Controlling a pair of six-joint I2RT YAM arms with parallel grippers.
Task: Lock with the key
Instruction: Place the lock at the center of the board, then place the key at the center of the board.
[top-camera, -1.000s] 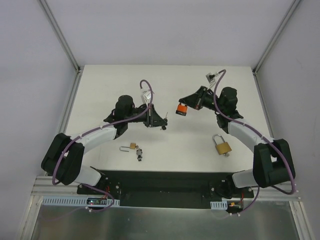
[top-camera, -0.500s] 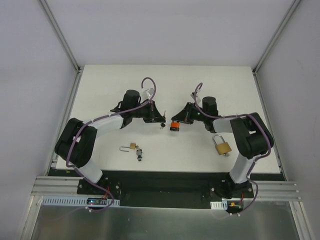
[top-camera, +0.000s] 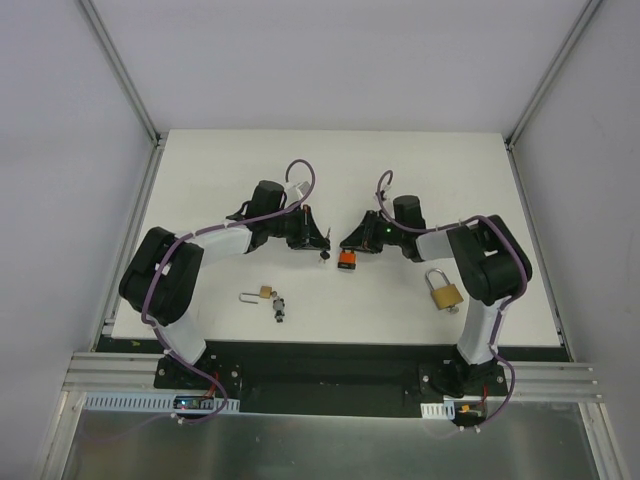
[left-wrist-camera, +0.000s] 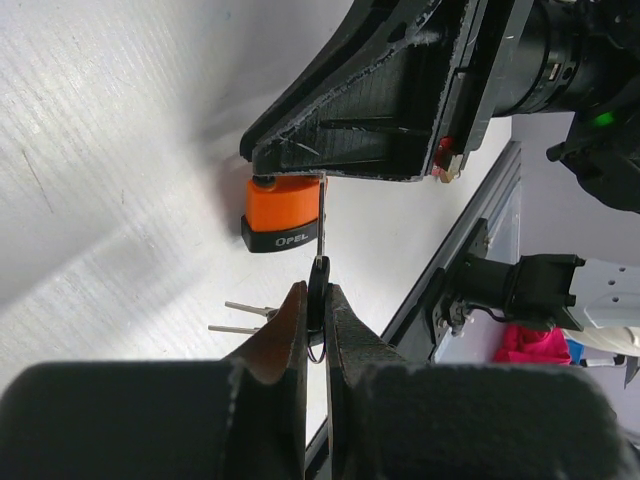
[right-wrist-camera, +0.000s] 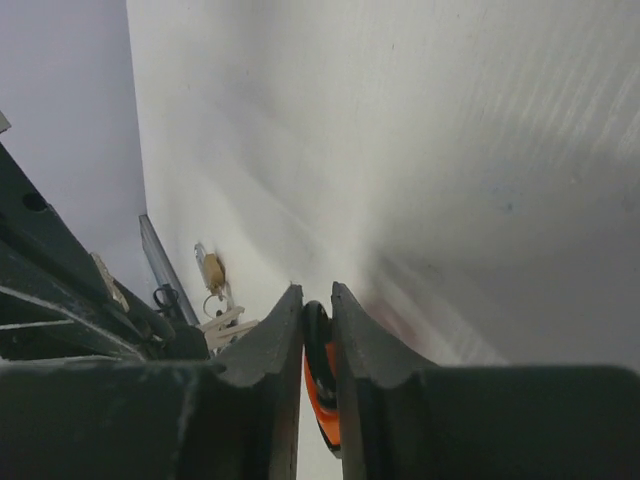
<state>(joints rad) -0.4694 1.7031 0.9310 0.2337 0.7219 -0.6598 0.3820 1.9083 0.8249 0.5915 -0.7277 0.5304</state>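
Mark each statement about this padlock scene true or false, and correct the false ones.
1. The left gripper pinches a key between its fingers. True.
2. The orange padlock lies loose on the table, away from both grippers. False: it is held between the fingers of the right gripper, close to the key.
3. A large brass padlock lies on the table on the right arm's side, with no gripper on it. True.
4. The orange padlock is the only padlock in the scene. False: besides the large brass one, a small brass padlock lies on the left arm's side.
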